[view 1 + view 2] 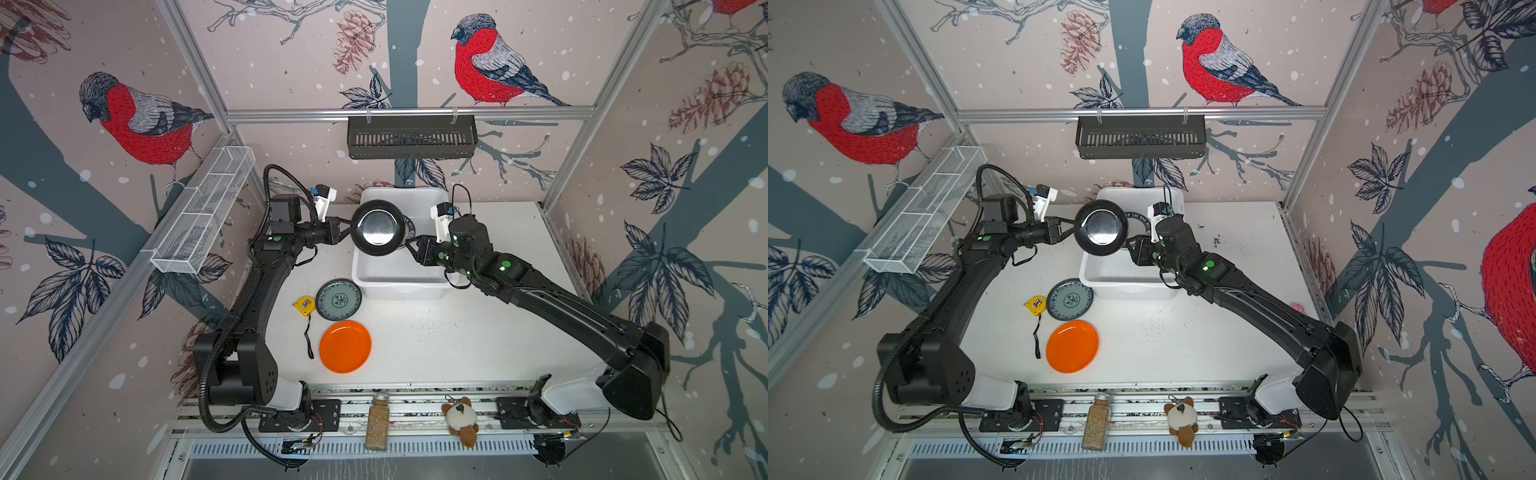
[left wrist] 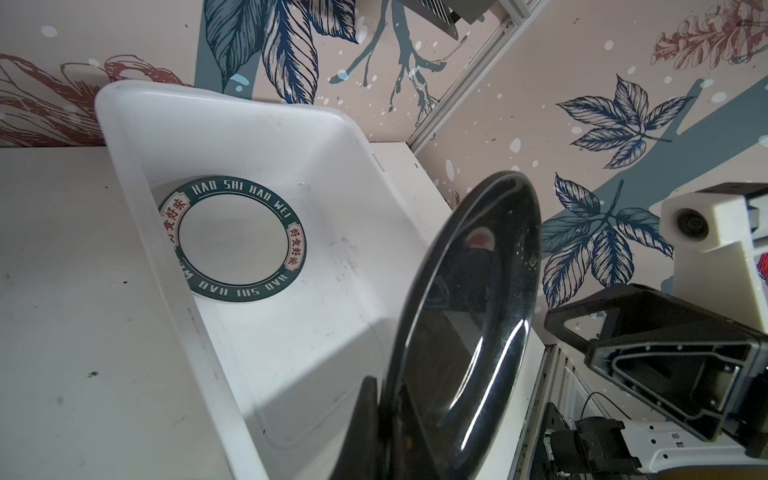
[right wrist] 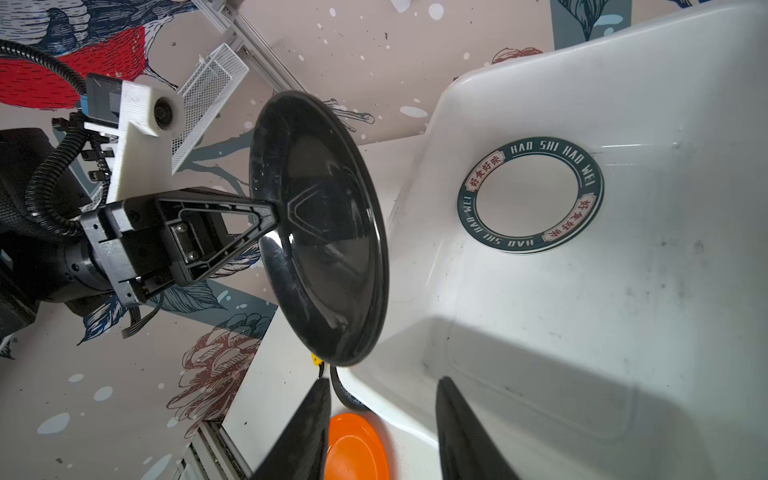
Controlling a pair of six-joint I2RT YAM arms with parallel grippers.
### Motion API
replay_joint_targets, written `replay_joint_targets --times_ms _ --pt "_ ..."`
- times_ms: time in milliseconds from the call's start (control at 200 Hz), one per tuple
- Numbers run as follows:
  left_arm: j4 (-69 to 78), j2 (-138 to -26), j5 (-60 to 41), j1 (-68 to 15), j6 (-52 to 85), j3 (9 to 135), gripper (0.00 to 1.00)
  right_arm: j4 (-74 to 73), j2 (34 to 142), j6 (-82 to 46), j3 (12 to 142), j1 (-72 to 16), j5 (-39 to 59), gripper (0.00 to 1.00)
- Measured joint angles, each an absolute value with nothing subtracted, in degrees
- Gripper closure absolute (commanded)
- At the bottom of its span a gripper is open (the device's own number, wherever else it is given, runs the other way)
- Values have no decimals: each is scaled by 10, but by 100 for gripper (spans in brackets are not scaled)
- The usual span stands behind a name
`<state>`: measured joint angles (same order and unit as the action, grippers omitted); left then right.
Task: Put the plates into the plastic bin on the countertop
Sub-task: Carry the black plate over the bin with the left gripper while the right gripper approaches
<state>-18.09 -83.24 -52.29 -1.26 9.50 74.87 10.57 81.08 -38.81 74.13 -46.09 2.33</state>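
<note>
Two arms over white plastic bin (image 1: 399,276): left gripper (image 1: 345,229) pinches glossy black round plate (image 1: 377,227), right gripper (image 3: 382,384) spread, empty; right wrist view shows lettered white plate (image 3: 528,195) whole.

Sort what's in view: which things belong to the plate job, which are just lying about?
Job: black plate in left gripper, teal floral plate, orange plate, lettered plate inside plastic bin.
Lying about: tape measure, glass jar, plush toy, black basket, wire tray.
</note>
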Motion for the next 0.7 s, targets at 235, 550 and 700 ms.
replay_joint_targets --times_ms 235,550,700 --pt "-204 -814 -525 -21 75 737 100 107 820 -388 743 -467 13 58" --pt "-216 -803 -535 -28 59 733 100 101 826 -388 742 -468 6 66" --pt "-233 -801 -540 -29 42 731 100 94 827 -388 735 -468 15 74"
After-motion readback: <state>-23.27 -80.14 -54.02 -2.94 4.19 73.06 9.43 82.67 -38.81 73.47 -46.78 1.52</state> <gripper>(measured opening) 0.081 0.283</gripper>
